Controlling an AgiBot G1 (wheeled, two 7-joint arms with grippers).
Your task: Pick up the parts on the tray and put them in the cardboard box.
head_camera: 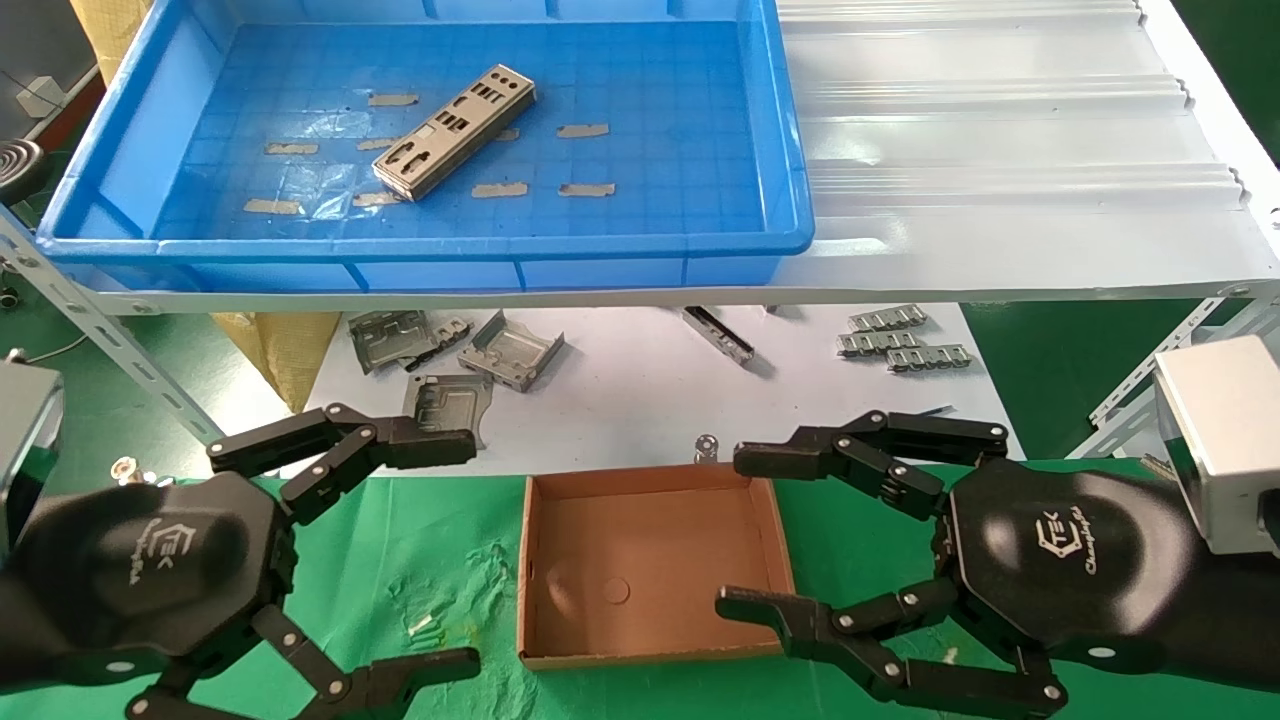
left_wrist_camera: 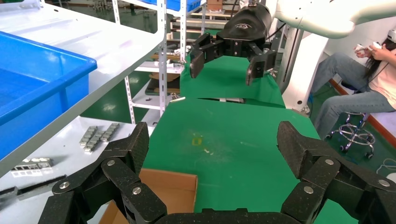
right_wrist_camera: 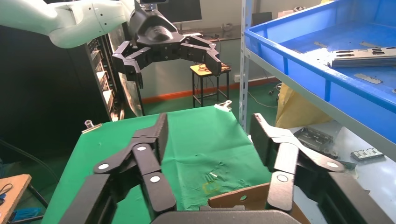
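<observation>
Both hands wide open and empty, flanking the cardboard box (head_camera: 650, 570)

From the box, the left hand (head_camera: 440, 550) hangs at 9 o'clock and the right hand (head_camera: 745, 530) at 3 o'clock — neither touches anything. Loose parts (head_camera: 455, 132) lie scattered below the blue tray (head_camera: 430, 265) on the shelf at 12 o'clock; the box sits on the green worktop (head_camera: 440, 540).

Green cloth (head_camera: 420, 540) covers the worktable beneath the fingers — a white metal shelf (head_camera: 1000, 150) stands beyond, a seated person (left_wrist_camera: 369, 88) behind.
</observation>
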